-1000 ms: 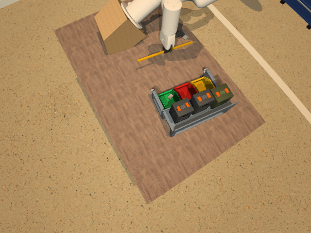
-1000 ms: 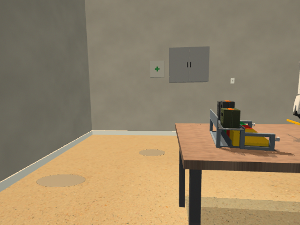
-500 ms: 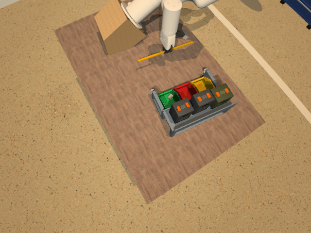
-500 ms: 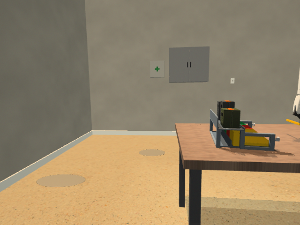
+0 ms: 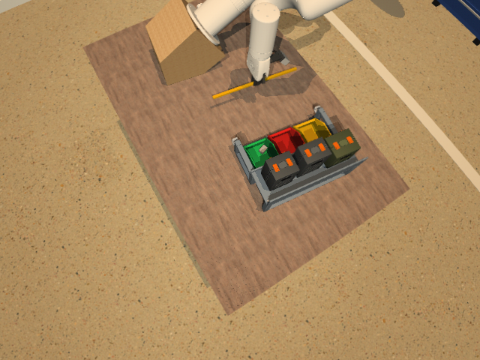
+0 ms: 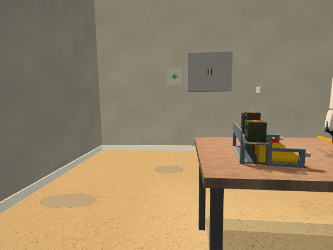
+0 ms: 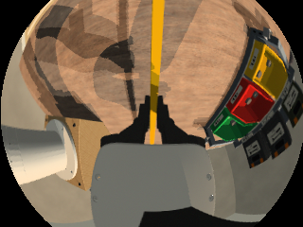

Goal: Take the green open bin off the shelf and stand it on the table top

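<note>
The green open bin (image 5: 256,155) (image 7: 229,128) sits at the left end of the grey shelf (image 5: 295,191) (image 6: 284,149) on the table (image 5: 154,135) (image 6: 220,161), with a small pale part (image 5: 263,148) in it. In the exterior view only a sliver of green shows behind the frame. My gripper (image 5: 258,81) (image 7: 153,102) is well behind the shelf, near the arm's base. It is shut on the middle of a long thin yellow rod (image 5: 232,90) (image 7: 158,26) (image 6: 323,138), which it holds level just above the table top.
A red bin (image 5: 286,140) (image 7: 253,102) and a yellow bin (image 5: 310,130) (image 7: 271,75) stand beside the green one. Three dark lidded boxes (image 5: 280,169) (image 5: 313,154) (image 5: 342,146) sit on the shelf's upper level. A cardboard wedge (image 5: 181,46) stands at the table's back left.
</note>
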